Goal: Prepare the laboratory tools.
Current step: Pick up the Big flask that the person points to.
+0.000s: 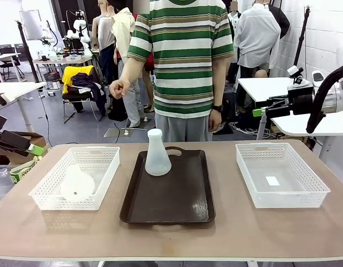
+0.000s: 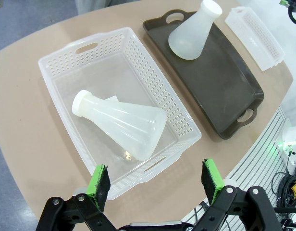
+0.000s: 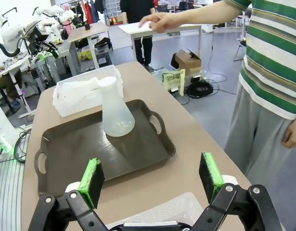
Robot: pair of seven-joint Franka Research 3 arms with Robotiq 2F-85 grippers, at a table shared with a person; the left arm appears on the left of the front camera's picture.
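Beyond the spread left jaws, a flask point(image 2: 121, 126) lies in a basket point(image 2: 163, 84).

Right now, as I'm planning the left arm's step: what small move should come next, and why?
Probably lower the open left gripper toward the lying flask in the left basket, just ahead of it. The upright flask already stands on the tray, so the one on its side likely belongs there next.

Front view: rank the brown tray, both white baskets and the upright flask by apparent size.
Brown tray, narrowly largest.
Left basket and right basket: look alike, unranked.
Upright flask, smallest.
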